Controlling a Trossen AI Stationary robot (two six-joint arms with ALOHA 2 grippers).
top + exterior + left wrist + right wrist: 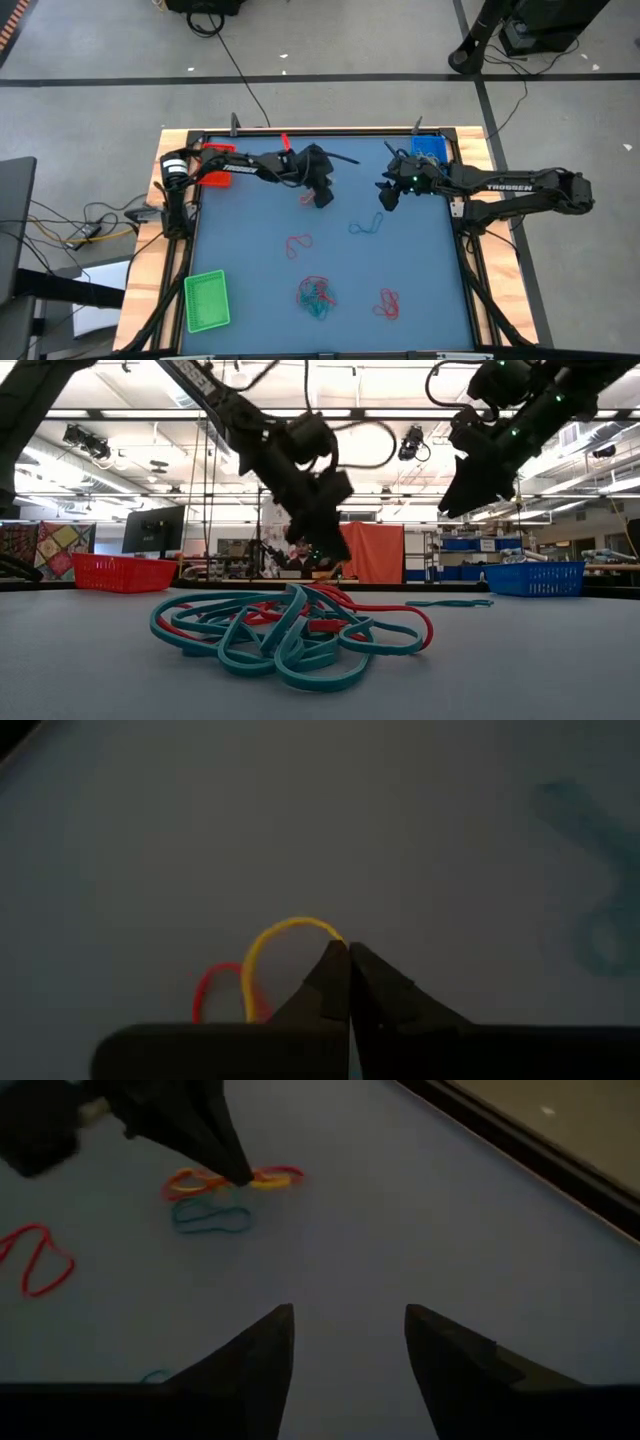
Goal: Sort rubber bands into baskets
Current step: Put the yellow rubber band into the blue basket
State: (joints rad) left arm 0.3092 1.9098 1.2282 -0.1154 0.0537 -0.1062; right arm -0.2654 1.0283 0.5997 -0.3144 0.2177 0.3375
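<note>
So I'm working over the blue table (250,290), both arms reaching in from the far corners. The only writing I can read is TROSSEN in white on both my arms.

Baskets: the green basket (206,300) sits at the near left corner and looks bare inside, the red basket (213,166) is at the far left corner mostly under my left arm, and the blue basket (430,148) is at the far right corner. The blue one has some rubber bands in it; can't tell what's in the red one.

My left gripper (348,960) is a little above the table with its fingers pinched tight on a yellow rubber band (280,935), and a red rubber band (215,985) lies right next to it. My right gripper (348,1335) hangs spread apart above bare table, holding nothing.

Other rubber bands are loose on the table: a red-and-teal tangle (317,295) near the front, a red bunch (388,303) beside it, a red loop (298,244) and a teal loop (366,226) mid-table.
</note>
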